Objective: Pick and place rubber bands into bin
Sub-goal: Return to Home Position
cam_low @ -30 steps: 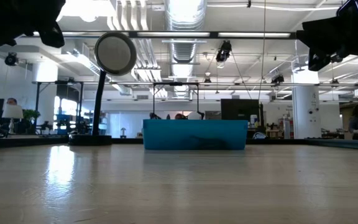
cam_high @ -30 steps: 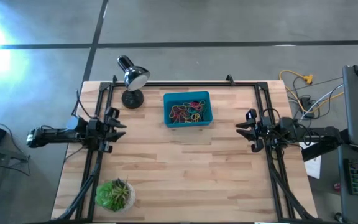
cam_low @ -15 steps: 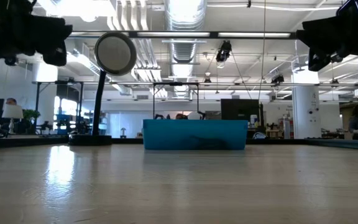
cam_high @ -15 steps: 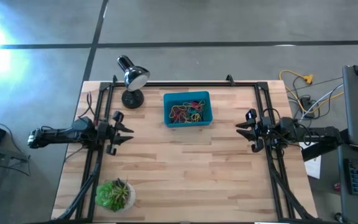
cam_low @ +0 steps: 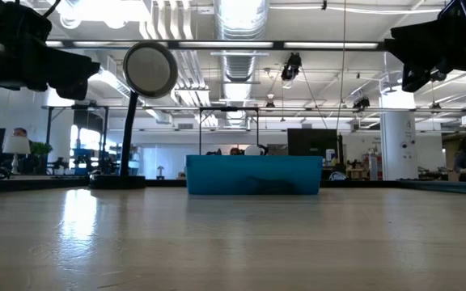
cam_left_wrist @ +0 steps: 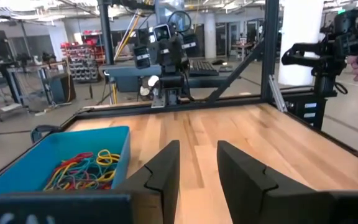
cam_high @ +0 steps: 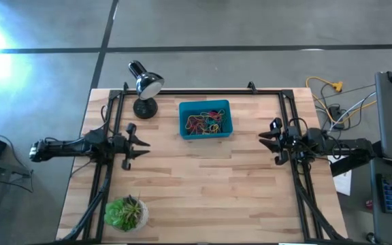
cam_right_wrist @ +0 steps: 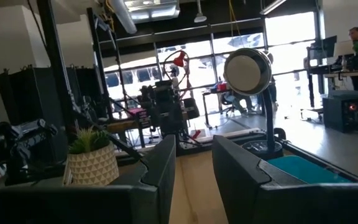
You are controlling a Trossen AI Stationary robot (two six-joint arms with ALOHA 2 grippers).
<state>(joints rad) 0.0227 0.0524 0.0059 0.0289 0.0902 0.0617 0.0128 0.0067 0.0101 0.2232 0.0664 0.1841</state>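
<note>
The teal-blue bin [cam_high: 181,117] stands at the far middle of the wooden table, with several coloured rubber bands [cam_high: 207,123] lying inside it. The left wrist view shows the same bands [cam_left_wrist: 82,174] in the bin [cam_left_wrist: 123,146]. My left gripper [cam_high: 144,148] hangs open over the table's left side and points level toward the right edge, with nothing between its fingers. My right gripper [cam_high: 261,141] hangs open over the right side, faces left, and also has nothing between its fingers. Both are well above the tabletop, as the low view shows for the left gripper [cam_low: 55,69] and the right gripper [cam_low: 427,52].
A black desk lamp [cam_high: 143,88] stands at the far left next to the bin. A small potted plant [cam_high: 126,212] sits at the near left corner. A black frame [cam_high: 203,91] runs around the table's left, far and right edges. The wood between the two arms is bare.
My left gripper has tipped its fingers down to level and sunk a lot, and its fingertips now reach farther toward the table's right edge. Its finger gap has not changed.
</note>
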